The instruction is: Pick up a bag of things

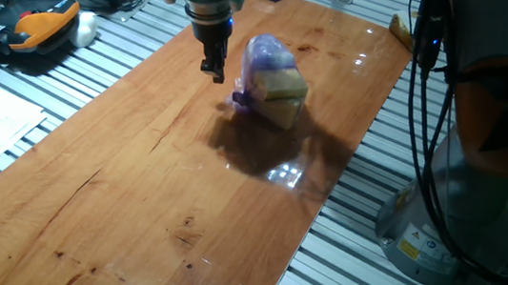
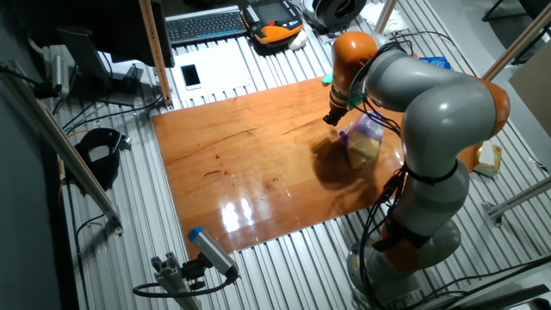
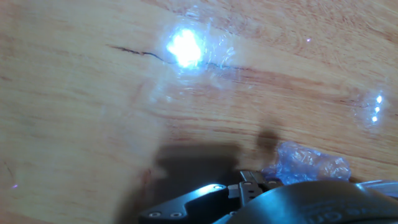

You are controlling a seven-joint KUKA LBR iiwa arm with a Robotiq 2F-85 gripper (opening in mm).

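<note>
The bag of things (image 1: pixel 273 78) is a crinkly lilac plastic bag with a tan sponge-like block inside. It rests on the wooden board (image 1: pixel 135 177) towards its far right part, and also shows in the other fixed view (image 2: pixel 364 140). My gripper (image 1: pixel 214 71) hangs just left of the bag, a little above the board, with its fingers together and nothing between them. In the other fixed view the gripper (image 2: pixel 331 118) is beside the bag, apart from it. In the hand view a crinkled edge of the bag (image 3: pixel 305 165) lies just right of the gripper (image 3: pixel 249 182).
An orange-and-black pendant (image 1: pixel 37 22) lies off the board's far left corner. A keyboard (image 2: pixel 202 24) and a phone (image 2: pixel 190 76) sit past the board's edge. The robot base (image 1: pixel 457 214) stands at the right. A tan block (image 2: pixel 491 157) lies off the board.
</note>
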